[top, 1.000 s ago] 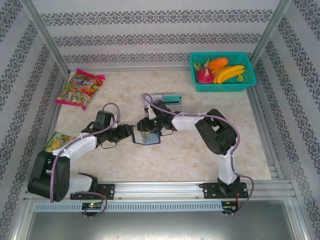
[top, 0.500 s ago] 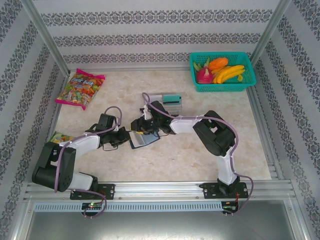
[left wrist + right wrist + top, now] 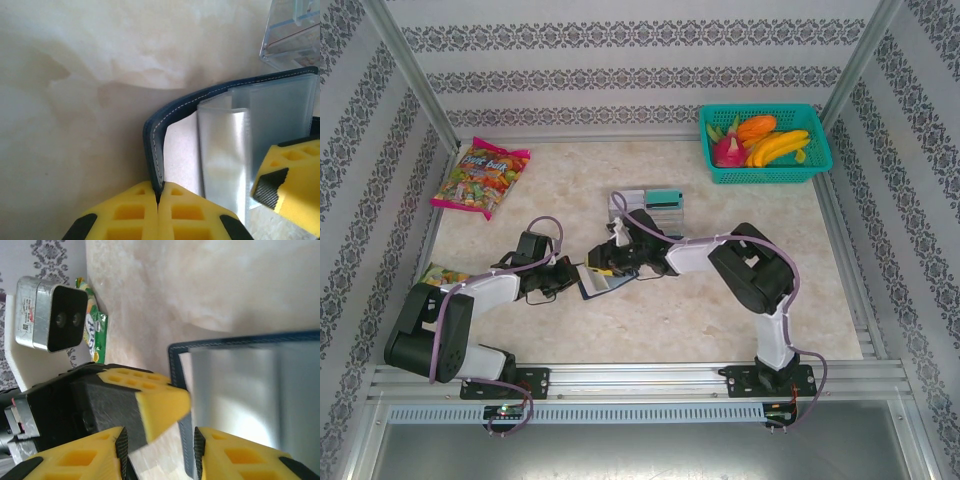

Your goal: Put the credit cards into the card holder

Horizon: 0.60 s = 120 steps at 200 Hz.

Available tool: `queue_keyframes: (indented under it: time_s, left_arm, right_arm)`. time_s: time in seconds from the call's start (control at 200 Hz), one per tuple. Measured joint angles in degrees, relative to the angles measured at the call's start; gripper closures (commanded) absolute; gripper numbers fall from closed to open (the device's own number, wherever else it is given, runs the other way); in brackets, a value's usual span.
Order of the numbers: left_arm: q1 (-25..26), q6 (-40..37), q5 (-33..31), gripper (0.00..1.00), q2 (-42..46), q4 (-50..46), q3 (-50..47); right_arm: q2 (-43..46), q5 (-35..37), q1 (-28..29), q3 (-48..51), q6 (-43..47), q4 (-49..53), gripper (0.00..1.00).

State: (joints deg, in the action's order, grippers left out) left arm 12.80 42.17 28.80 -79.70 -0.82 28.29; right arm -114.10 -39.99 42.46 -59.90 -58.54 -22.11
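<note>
**Item:** the card holder (image 3: 220, 145). Dark navy with pale stitching, it is laid open near the middle of the marble-patterned table (image 3: 720, 300), and its clear sleeves are exposed. Whether any sleeve is filled cannot be told through the glare.

**Grip, left:** the left gripper (image 3: 159, 200) is set at the holder's near edge. Its yellow fingers are pressed together, and the navy cover is pinched in the seam between them.

**Grip, right:** the right gripper (image 3: 159, 442) is placed over the same edge from the other side. Its fingers are held apart, with the cover's rim and one left finger lying beyond their tips. Nothing is clamped.

**Stock:** the credit cards (image 3: 655, 203) are stacked beyond the holder, apart from it. A teal card is uppermost at the right. A clear plastic case (image 3: 292, 30) is seen just past the holder's far corner.

**Surroundings:** a teal basket (image 3: 768, 178) of fruit is at the far right corner, and a candy bag (image 3: 480, 178) at the far left.

**Handling note (judged):** the holder is being steadied and spread, and no card is lifted yet.
- The left pinch is best kept low and firm so the cover is not dragged across the smooth top.
- One card should be taken by its short edge.
- The card should be fed flat into a sleeve mouth, since the thin plastic is likely to buckle if approached steeply.
</note>
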Motion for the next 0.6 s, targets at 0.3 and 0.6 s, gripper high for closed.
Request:
queue_keyframes:
  time_s: [0.3,0.6]
  left_arm:
    - [0.0,0.4,-0.5,1.0,0.6,0.0,0.0]
    - [1.6,3.0,-0.9,1.0,1.9,0.0,-0.2]
  right_arm:
    - [5.7,2.2,-3.4,3.1,2.8,3.4,0.58]
    - [3.9,3.5,1.7,2.5,2.8,4.7,0.59]
